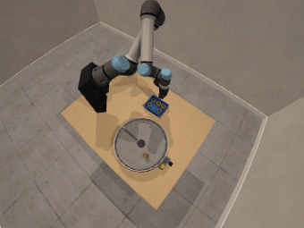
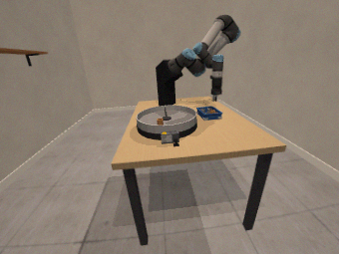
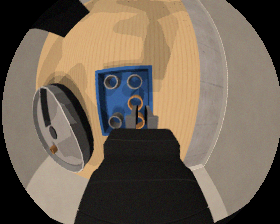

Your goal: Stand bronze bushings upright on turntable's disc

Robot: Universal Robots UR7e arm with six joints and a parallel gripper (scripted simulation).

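The blue crate [image 1: 147, 108] [image 2: 209, 118] [image 3: 99, 100] holds two bronze bushings, one [image 3: 129, 103] in full view, the other [image 3: 142, 120] partly hidden by the fingers in the wrist view. Three steel bushings [image 3: 111, 88] [image 3: 134, 88] [image 3: 110, 120] are also in it. All show open ends upward. My gripper [image 1: 162, 97] [image 2: 214, 100] [image 3: 141, 111] is partly open and empty, above the crate's end, over the half-hidden bronze bushing. Another bronze bushing [image 1: 146, 156] [image 2: 160, 122] [image 3: 53, 149] is on the disc [image 1: 127, 147] of the turntable, off the hub [image 1: 141, 143]; its pose is too small to tell surely.
The turntable's raised wall [image 1: 115, 152] [image 2: 145, 126] surrounds the disc, with a dark bar reaching from the hub toward the wall. A small grey and yellow unit [image 1: 164, 164] [image 2: 169, 138] sits outside the wall. The table [image 1: 192, 123] [image 2: 239, 137] carries everything.
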